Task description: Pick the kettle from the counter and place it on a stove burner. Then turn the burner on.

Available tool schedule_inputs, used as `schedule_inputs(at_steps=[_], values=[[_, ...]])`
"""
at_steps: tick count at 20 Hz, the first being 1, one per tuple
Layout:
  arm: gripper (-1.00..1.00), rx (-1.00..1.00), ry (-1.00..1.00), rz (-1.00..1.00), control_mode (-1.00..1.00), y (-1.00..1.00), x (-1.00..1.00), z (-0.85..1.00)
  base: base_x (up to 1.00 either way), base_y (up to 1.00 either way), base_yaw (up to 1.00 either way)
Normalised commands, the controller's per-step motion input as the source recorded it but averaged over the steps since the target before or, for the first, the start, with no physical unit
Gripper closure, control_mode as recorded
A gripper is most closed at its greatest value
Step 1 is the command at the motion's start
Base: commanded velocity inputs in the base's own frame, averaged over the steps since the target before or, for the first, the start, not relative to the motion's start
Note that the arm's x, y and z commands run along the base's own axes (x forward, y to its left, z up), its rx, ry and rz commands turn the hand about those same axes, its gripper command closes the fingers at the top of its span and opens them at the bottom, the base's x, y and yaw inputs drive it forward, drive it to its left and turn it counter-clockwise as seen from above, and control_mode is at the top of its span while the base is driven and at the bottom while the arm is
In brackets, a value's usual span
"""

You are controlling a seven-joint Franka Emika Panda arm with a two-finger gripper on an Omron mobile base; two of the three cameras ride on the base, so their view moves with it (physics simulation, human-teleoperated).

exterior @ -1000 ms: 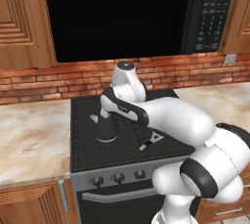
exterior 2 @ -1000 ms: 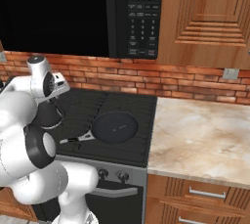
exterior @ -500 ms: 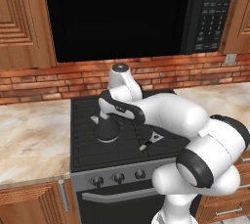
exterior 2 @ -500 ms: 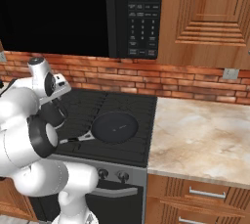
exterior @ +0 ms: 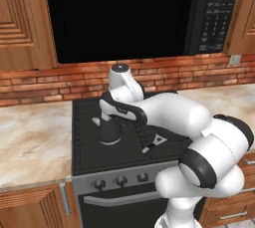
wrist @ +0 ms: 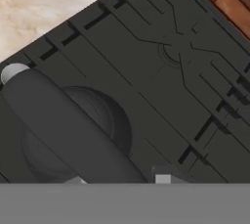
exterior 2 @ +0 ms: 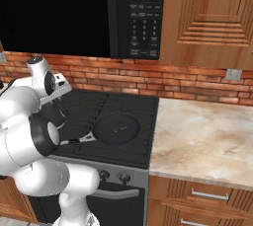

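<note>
Kettle (exterior: 109, 131) is sitting on the stove's front-left burner (exterior: 94, 145), off the counter (exterior: 30, 140), so the placing step looks nearly done; releasing and turning a knob (exterior: 121, 180) are remaining. Gripper (wrist: 117, 179) is clamping the kettle's arched handle (wrist: 73, 125) from above. Kettle is looking upright, dark grey, cone-shaped, with a pale spout (wrist: 12, 73).

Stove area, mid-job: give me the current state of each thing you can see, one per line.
kettle: upright on the front left stove burner, handle in the gripper.
gripper: shut on the kettle's handle.
pan: flat on the right side of the stove, handle pointing front left.
knobs: positions too small to read.
counter: bare beside the stove.
</note>
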Motion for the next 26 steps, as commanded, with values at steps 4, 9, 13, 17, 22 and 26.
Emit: schedule_inputs(at_steps=[4, 9, 13, 17, 22, 26], values=[[-1.00, 0.00, 0.00, 0.00, -1.00, 0.00, 0.00, 0.00, 0.00, 0.00, 0.00], [-1.00, 0.00, -0.05, 0.00, -1.00, 0.00, 0.00, 0.01, 0.00, 0.00, 0.00], [-1.00, 0.00, -0.13, 0.00, -1.00, 0.00, -0.11, 0.09, 0.00, 0.00, 0.00], [-1.00, 0.00, -0.25, 0.00, -1.00, 0.00, -0.24, 0.22, 0.00, 0.00, 0.00], [-1.00, 0.01, -0.32, 0.00, -1.00, 0.00, -0.34, 0.43, 0.00, 0.00, 0.00], [-1.00, 0.01, -0.26, -0.04, -1.00, 0.00, -0.69, 0.60, 0.00, 0.00, 0.00]])
